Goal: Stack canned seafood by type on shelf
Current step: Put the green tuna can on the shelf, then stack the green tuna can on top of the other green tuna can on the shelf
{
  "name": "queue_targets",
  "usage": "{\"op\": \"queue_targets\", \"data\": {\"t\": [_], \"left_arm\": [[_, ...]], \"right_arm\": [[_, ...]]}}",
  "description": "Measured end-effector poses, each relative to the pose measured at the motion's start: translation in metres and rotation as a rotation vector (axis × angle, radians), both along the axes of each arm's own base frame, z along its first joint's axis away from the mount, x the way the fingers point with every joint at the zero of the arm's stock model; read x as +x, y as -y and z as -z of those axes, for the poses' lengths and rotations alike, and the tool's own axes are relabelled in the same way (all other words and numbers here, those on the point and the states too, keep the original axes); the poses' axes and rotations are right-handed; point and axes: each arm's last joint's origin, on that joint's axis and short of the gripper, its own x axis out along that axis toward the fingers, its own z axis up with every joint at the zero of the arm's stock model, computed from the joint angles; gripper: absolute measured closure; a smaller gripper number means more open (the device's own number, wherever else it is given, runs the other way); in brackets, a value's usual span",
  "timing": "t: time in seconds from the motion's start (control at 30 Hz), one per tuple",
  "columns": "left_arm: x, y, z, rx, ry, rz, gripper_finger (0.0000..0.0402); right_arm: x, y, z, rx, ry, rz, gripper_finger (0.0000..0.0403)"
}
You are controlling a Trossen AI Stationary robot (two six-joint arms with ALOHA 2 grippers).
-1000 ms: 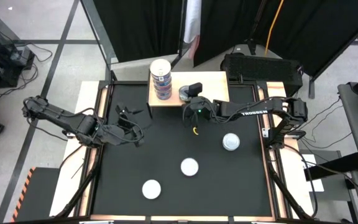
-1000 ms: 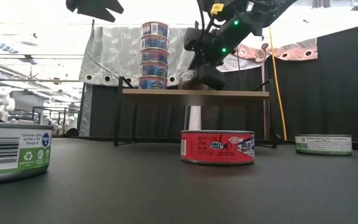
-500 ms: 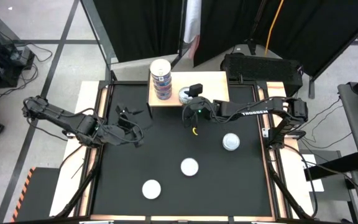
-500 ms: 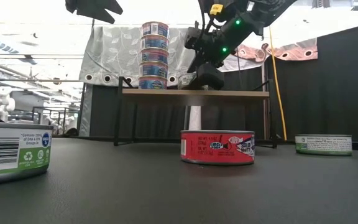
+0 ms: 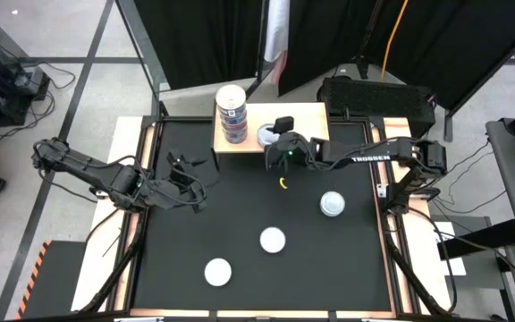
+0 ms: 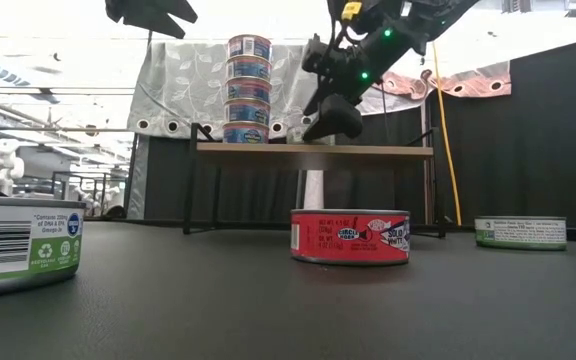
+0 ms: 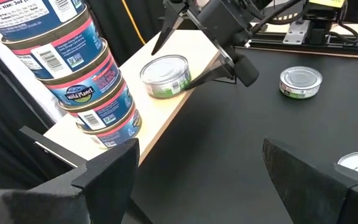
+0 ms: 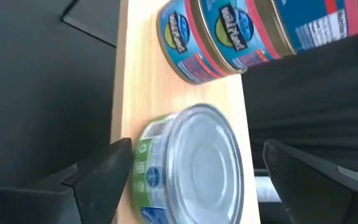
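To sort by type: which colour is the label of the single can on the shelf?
Green and white, right wrist view.

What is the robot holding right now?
Nothing. The right gripper stands open around the green-labelled round tin on the light wood shelf; the left gripper is open too.

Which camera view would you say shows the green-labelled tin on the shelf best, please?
The left wrist view: the green tin is whole, lid and label visible. The right wrist view crops it close; the high view shows only its lid; the low view hides it.
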Motion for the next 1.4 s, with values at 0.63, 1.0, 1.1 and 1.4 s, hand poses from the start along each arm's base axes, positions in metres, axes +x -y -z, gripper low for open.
{"op": "queue_targets", "data": {"t": [0.63,1.0,1.1,1.4], "left_arm": [[-0.003,-0.019,0.019,0.129,-0.052,-0.223,0.0064],[0.001,-0.036,0.044,0.134,-0.084,-0.286,0.0191],[0.002,-0.040,0.050,0.130,-0.088,-0.281,0.0239],[0.002,-0.043,0.066,0.085,-0.081,-0.277,0.0345]], "right_arm": [[-0.088,-0.074,-0.058,0.413,0.236,0.413,0.0094],[-0.158,-0.087,-0.021,0.554,0.298,0.562,0.0168],[-0.169,-0.091,-0.005,0.587,0.328,0.579,0.0197],[-0.181,-0.090,0.021,0.565,0.313,0.621,0.0292]]}}
